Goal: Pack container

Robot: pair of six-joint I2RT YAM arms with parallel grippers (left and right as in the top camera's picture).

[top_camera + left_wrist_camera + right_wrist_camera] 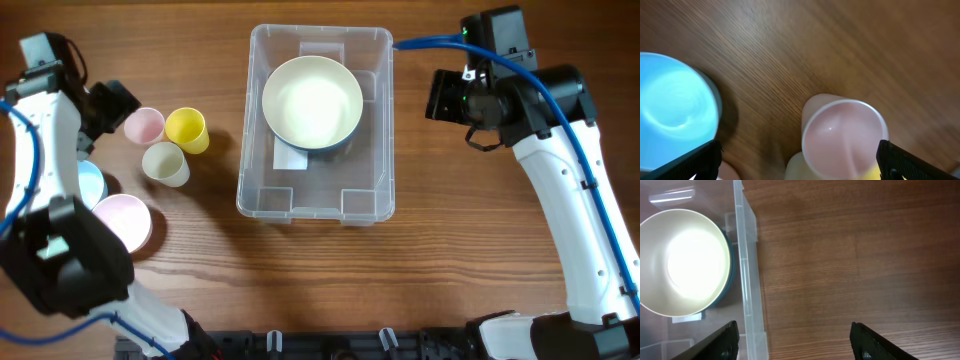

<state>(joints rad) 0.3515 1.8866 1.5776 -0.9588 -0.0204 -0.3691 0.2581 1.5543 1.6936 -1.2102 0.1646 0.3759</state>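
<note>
Your container [316,203] sits mid-table, a clear tub with a rounded rim. A cream bowl [312,100] fills the half farther from the arm bases. It is nested in a teal bowl [731,265] that shows only as an edge, and it covers most of the white label [290,158]. The nearer half of the tub is bare.

Your right gripper [795,342] is partly open over open wood just beside the tub's right wall, its fingers cropped by the frame.

Your left gripper [800,162], spread wide, hangs over the pink cup [842,137]. The yellow cup [187,130] and pale cup [165,163] stand close by. The left arm partly hides the blue bowl [675,110].
</note>
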